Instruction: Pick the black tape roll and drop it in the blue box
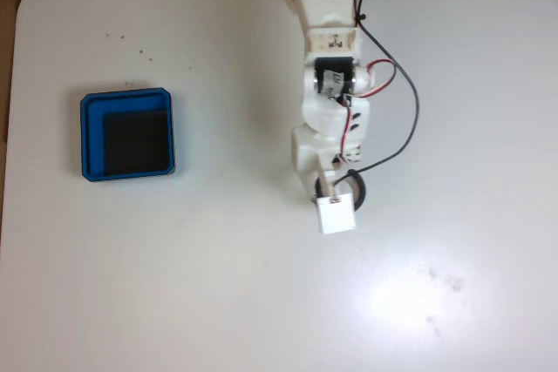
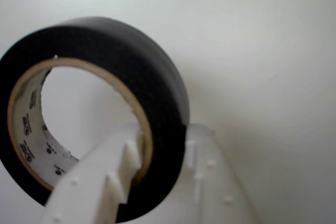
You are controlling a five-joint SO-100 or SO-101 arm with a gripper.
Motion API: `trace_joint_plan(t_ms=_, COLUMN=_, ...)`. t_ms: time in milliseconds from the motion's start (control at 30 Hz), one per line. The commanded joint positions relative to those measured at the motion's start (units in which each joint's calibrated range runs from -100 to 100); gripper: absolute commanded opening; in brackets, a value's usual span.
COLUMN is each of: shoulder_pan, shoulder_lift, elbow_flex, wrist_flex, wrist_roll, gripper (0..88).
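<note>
Pincer (image 2: 160, 169): closed on the black tape roll, one white finger (image 2: 100, 182) reaching through the open centre of the ring, the other finger (image 2: 210, 177) pressed on the outside of the black band, as the wrist view shows

Pincer in the fixed view (image 1: 338, 191): at the lower end of the white arm, mostly hidden under a white square block (image 1: 336, 214) that sits on the wrist

Black tape roll (image 2: 157, 103): pinched through its wall between the two fingers, its open face turned toward the camera in the wrist view, its tan inner rim with small printed marks turned to the left of that view; in the fixed view (image 1: 358, 187) just a dark arc of it peeks out on either side of the pincer; whether it touches the bench or hangs just clear of it cannot be told

Arm (image 1: 327, 67): runs from the top edge of the fixed view straight down to the pincer, with a black cable (image 1: 410, 119) looping out to its right and a red wire (image 1: 375, 65) near the middle joint

Bench (image 1: 218, 285): white and rounded at the top left corner, with a few faint specks

Blue box (image 1: 91, 137): well apart from the pincer, far to its left in the fixed view and slightly higher, lying flat on the bench with its black floor showing
</note>
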Motion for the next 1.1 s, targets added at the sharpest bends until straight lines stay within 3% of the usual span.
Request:
trace_joint_plan(t_ms=0, shoulder_pan=8.4, shoulder_lift=-3.5, elbow_flex=-11.7, wrist_flex=3.0, wrist_roll=0.2, gripper=0.5)
trace_joint_plan(t_ms=500, shoulder_pan=35.4, shoulder_lift=3.5, elbow_flex=-31.5, wrist_flex=3.2, wrist_roll=0.2, gripper=0.5)
trace_joint_plan(t_ms=1067, shoulder_pan=52.2, shoulder_lift=22.7, elbow_flex=-41.9, wrist_flex=3.2, wrist_roll=0.2, gripper=0.6)
